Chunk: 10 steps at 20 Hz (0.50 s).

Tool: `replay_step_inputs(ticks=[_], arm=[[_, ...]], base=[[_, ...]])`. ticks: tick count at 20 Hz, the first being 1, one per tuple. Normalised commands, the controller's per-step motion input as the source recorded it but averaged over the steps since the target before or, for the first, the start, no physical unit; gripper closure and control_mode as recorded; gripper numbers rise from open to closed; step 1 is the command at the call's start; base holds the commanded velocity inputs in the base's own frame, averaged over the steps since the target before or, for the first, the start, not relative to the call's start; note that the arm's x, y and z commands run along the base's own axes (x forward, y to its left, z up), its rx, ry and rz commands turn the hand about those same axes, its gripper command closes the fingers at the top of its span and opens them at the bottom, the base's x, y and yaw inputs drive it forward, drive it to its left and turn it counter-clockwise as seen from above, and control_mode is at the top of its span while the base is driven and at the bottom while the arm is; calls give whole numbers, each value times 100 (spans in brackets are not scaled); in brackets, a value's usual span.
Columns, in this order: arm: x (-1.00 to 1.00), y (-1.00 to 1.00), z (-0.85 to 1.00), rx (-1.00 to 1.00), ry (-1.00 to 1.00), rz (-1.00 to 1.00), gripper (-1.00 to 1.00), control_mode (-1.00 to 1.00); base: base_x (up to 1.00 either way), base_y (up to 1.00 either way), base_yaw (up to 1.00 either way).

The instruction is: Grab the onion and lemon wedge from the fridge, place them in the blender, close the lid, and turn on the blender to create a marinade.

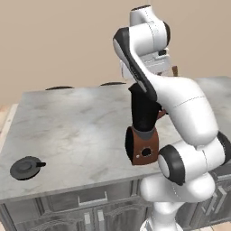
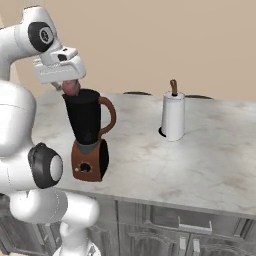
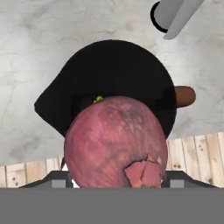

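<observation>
My gripper [image 2: 69,84] is shut on the onion [image 2: 73,88], a reddish-maroon ball held right above the open mouth of the blender [image 2: 86,120]. In the hand view the onion [image 3: 114,142] sits large between the fingers, with the black jug [image 3: 113,65] directly beneath it. A tiny yellow speck, the lemon wedge [image 3: 98,99], peeks out inside the jug at the onion's edge. The blender [image 1: 143,122] stands on the grey marble counter [image 1: 72,131] with its reddish-brown base and dark knob toward the front. The lid [image 1: 27,168] lies flat at the counter's front left corner. The fridge is out of view.
A white paper-towel roll [image 2: 173,117] stands on the counter to the right of the blender, also seen as the roll [image 3: 175,15] in the hand view. Grey cabinet fronts [image 2: 190,225] run below the counter edge. Wooden floor [image 3: 197,153] lies beyond the counter.
</observation>
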Motion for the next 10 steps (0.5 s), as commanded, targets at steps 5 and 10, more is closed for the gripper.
replay_step_inputs(ticks=[5, 10], arm=[[90, -6, -68, 0, 1, 1, 100, -100], [68, -9, -39, 0, -2, 4, 100, -100]], base=[[0, 0, 0], [0, 0, 0]])
